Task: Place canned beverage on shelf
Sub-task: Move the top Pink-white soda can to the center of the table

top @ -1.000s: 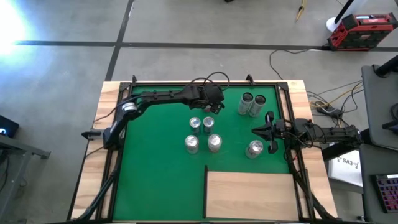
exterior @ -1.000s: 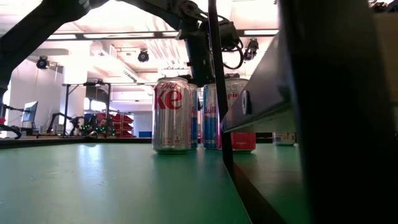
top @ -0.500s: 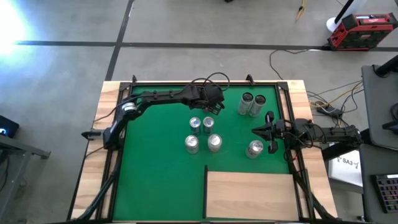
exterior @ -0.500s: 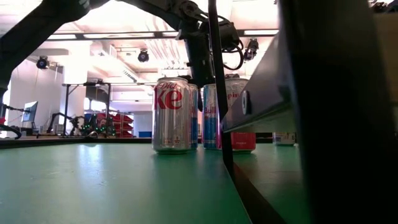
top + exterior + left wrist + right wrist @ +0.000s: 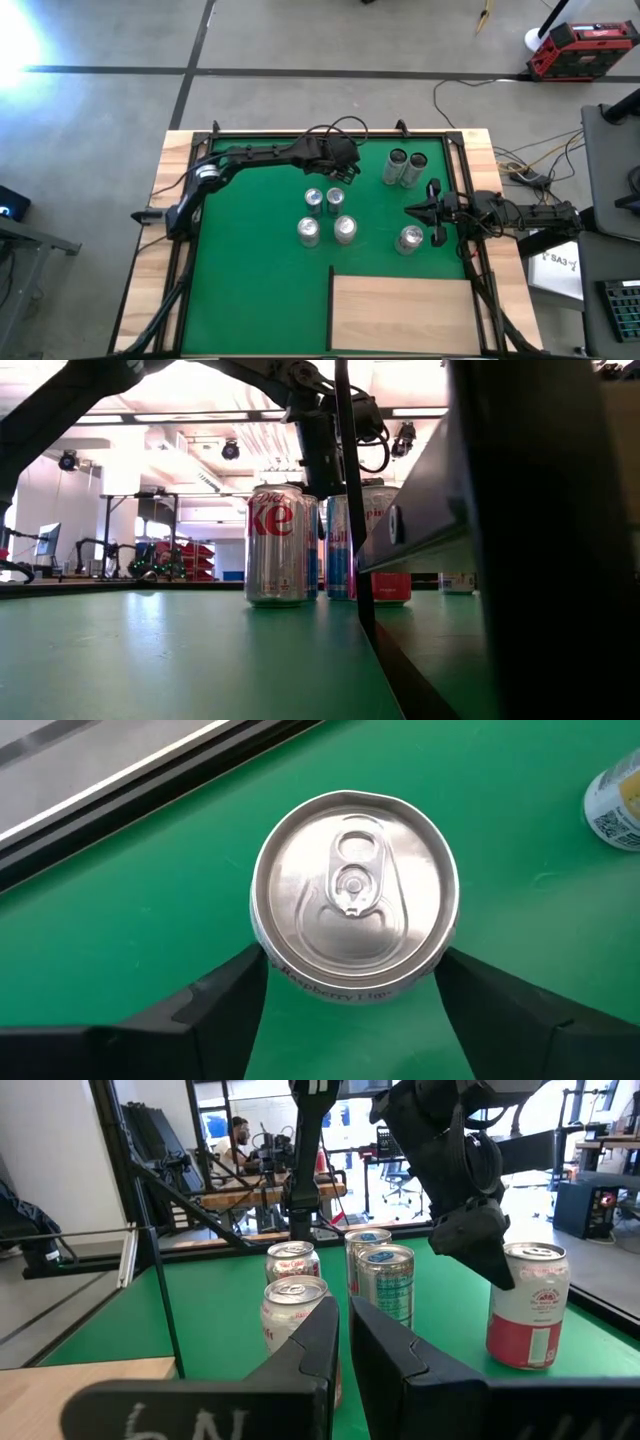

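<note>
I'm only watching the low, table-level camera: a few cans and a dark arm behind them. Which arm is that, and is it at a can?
Observer: It is the left arm. From above, the left gripper is right over a can towards the far side of the green mat.
Operator: Where's the shelf?
Observer: The pale wooden shelf lies at the lower right of the overhead picture, with no can on it.
Operator: And the other arm?
Observer: The right gripper is shut, by the mat's right edge, beside a lone can.
</note>
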{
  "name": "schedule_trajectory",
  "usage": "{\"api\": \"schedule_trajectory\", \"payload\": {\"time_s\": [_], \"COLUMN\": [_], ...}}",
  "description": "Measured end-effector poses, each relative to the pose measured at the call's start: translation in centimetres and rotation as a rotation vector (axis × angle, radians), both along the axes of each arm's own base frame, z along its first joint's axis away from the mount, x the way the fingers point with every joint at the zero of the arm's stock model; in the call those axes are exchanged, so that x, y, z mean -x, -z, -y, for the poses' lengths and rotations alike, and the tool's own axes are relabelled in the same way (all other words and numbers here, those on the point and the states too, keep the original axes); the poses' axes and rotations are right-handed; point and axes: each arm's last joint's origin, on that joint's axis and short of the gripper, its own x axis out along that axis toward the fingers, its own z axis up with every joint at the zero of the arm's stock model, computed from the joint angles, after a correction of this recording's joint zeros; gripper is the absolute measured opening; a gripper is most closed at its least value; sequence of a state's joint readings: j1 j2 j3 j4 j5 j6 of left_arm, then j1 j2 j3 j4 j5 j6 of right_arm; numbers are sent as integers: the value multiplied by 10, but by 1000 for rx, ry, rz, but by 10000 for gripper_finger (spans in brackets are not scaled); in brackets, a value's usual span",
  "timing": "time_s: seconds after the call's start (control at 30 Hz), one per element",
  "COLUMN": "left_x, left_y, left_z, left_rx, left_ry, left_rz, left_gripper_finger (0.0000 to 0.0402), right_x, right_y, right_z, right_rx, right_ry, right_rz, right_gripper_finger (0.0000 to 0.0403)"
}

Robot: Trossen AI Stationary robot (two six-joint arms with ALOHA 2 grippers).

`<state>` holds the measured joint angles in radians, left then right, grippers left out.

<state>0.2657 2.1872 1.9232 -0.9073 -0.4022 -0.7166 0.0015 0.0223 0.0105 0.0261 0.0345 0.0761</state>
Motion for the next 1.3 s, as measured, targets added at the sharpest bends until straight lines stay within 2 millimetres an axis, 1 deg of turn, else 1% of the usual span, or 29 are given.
{"api": "schedule_trajectory", "payload": {"time_s": [0.3, 0.4, 0.5, 0.8, 0.9, 1.03, 1.07, 1.2, 1.3], "left_x": [-5, -6, -7, -11, -11, -11, -11, -11, -9], "left_y": [-13, -14, -13, 3, 4, 5, 5, 5, 5], "left_z": [-2, -5, -7, -14, -14, -14, -14, -14, -13], "left_rx": [-11, -19, -25, -13, -16, -22, -24, -21, -1], "left_ry": [-5, -15, -28, -65, -67, -61, -57, -59, -91], "left_rz": [65, 84, 94, 81, 76, 71, 69, 69, 68], "left_gripper_finger": [375, 395, 389, 354, 326, 276, 271, 271, 271], "right_x": [0, 0, 0, 0, 0, 0, 0, 0, 0], "right_y": [0, 0, 0, 0, 0, 0, 0, 0, 0], "right_z": [0, 0, 0, 0, 0, 0, 0, 0, 0], "right_rx": [0, -1, 0, 0, -1, -1, -1, -1, 0], "right_ry": [0, 0, 0, 0, 0, 0, 0, 0, 1], "right_rz": [0, 0, 0, 0, 0, 0, 0, 0, 0], "right_gripper_finger": [22, 22, 22, 22, 22, 22, 22, 22, 22]}}
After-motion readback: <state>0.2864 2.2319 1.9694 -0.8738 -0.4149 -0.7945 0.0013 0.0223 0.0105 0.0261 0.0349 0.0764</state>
